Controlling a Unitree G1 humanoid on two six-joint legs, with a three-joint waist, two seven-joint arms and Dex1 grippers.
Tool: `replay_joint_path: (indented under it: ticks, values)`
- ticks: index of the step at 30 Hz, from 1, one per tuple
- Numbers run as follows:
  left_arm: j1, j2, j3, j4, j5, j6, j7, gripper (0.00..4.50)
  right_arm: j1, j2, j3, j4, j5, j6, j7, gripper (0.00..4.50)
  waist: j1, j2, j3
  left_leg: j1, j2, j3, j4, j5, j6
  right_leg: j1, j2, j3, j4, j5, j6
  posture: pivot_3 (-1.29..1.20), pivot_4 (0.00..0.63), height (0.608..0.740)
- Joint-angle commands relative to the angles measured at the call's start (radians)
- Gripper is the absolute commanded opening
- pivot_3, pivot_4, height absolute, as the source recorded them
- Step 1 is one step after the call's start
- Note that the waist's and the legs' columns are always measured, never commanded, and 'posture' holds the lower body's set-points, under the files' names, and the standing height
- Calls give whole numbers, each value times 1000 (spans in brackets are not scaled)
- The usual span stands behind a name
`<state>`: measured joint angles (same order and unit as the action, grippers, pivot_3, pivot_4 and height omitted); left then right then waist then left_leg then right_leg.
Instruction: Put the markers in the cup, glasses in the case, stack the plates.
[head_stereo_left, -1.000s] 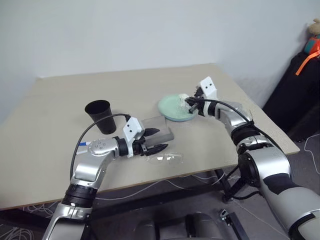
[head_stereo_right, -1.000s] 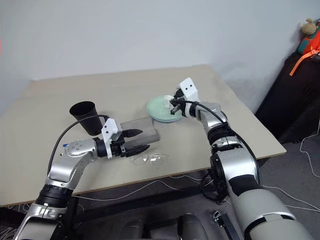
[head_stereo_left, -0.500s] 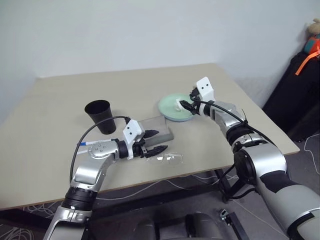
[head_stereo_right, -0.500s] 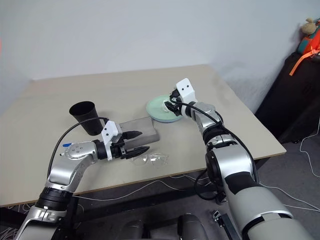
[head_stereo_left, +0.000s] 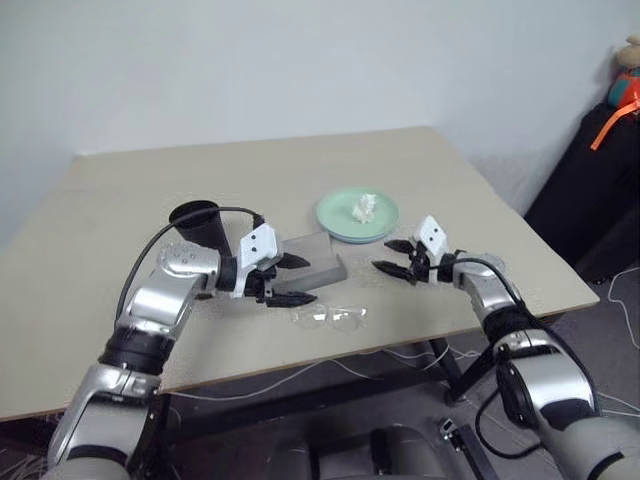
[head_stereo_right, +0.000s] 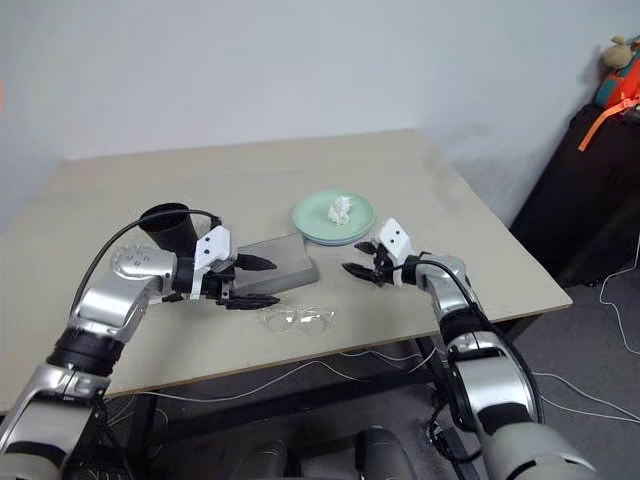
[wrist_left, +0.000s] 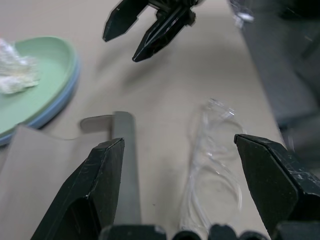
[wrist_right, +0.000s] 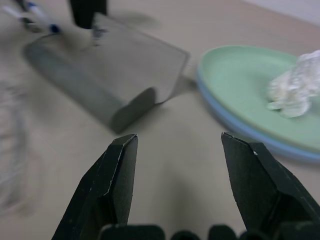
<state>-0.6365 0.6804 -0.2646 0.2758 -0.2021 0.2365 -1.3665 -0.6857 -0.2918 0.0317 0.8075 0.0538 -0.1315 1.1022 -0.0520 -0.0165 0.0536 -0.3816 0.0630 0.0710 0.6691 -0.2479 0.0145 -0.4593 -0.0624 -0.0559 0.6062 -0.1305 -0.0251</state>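
Glasses (head_stereo_left: 331, 317) lying on the table (head_stereo_left: 120, 200) just under and ahead of the left hand (head_stereo_left: 292, 280), fingers apart and empty; likely light, slick and fragile, so best pinched at the bridge or a temple. Case (head_stereo_left: 315, 258) touching-close beside that hand, lid standing open. Right hand (head_stereo_left: 398, 257) also apart and empty, stacked plates (head_stereo_left: 340, 212) with paper wad (head_stereo_left: 362, 208) just beyond it.

on my feed both arms wear glossy silver shells with black joint bands. a white camera block with two dark dots sits on each wrist, fed by a looping black cable, ahead of black pointed fingers (head_stereo_left: 292, 260).
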Motion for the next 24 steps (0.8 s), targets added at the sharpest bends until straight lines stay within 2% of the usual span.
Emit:
replay_joint_path:
  ticks: [1, 7, 14, 24]
  values:
    - [-85, -12, -62, 69, 45, -54, -110, 3726, 65, -23, 3, -217, 97, 103, 91, 2879, 0, 0, 0, 0, 0, 0, 0, 0, 0, 0, 0, 0, 0, 0, 0, 0, 0, 740]
    - [-185, -90, -144, 208, 118, -120, -200, 3726, 175, -29, 11, -417, 146, 210, 69, 2879, 0, 0, 0, 0, 0, 0, 1, 0, 0, -1, 0, 0, 0, 0, 0, 0, 0, 740]
    - [-232, -161, -200, 351, 226, -236, -196, 3726, 227, -18, 14, -492, 161, 238, -6, 2879, 1, -1, 0, -1, 0, 0, 1, 0, -1, -1, 0, 0, 0, 0, 0, 0, 0, 740]
    - [-263, -223, -189, 475, 288, -322, -163, 3726, 291, -23, 20, -553, 171, 251, -66, 2879, 4, -1, 0, -3, 0, -1, 2, 0, -1, -2, -1, -1, 0, 0, 0, 0, 0, 740]
